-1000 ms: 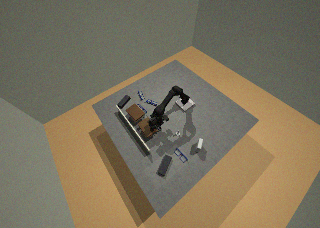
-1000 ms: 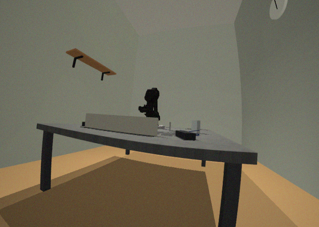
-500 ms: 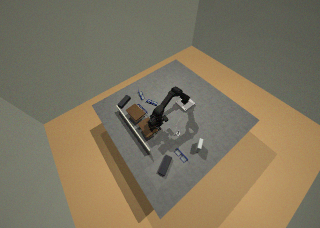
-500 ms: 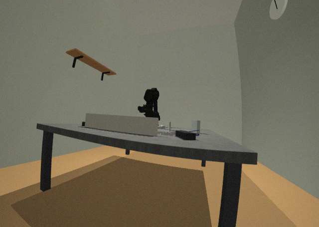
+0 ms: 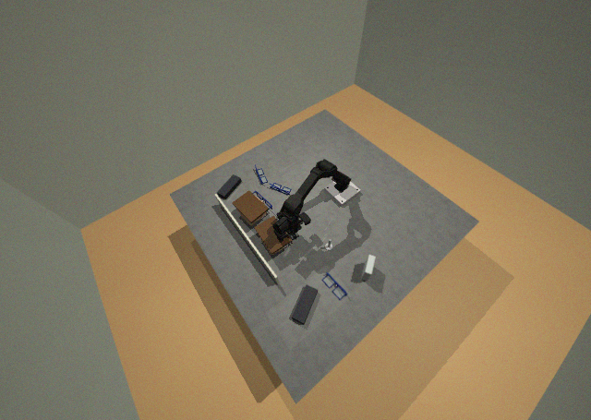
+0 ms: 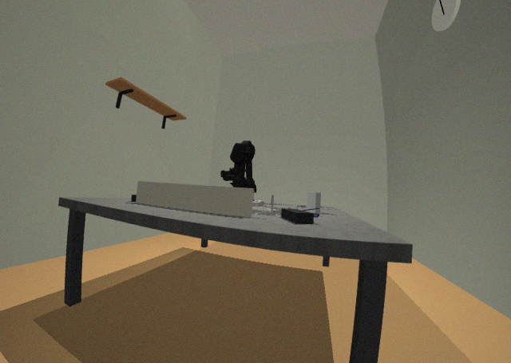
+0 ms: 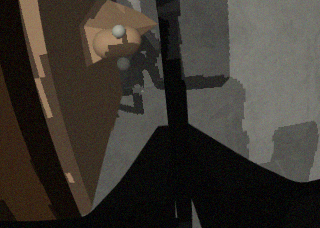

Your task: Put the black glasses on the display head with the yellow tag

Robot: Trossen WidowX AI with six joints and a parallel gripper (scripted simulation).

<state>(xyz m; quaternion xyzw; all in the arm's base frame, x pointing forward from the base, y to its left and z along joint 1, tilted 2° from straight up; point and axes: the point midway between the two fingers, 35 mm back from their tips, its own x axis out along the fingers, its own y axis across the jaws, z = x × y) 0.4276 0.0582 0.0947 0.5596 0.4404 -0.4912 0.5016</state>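
From here, the slim black glasses [image 7: 170,53] are clamped in the end effector [image 5: 291,238] [image 6: 254,190] [image 7: 172,135], above the table [image 5: 405,224] [image 6: 231,231] [image 7: 285,78]. Below stands a brown, blocky display head [image 5: 267,228] [image 7: 80,98], center of the top view, its pale nose facing the glasses; I can't make out which head bears the yellow tag.

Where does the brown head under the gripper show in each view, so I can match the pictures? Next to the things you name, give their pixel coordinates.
Top: the brown head [image 5: 265,228] [image 7: 70,113] is left of and below centre, partly covered by the gripper [image 5: 285,234], beside the other head [image 5: 250,206].
Exterior: not visible, probably behind the long pale panel [image 5: 247,236] [image 6: 193,199].
Wrist: along the left side, nose pointing right.
Shared landmark: the grey tabletop [image 5: 405,210] [image 6: 350,231] [image 7: 280,63].
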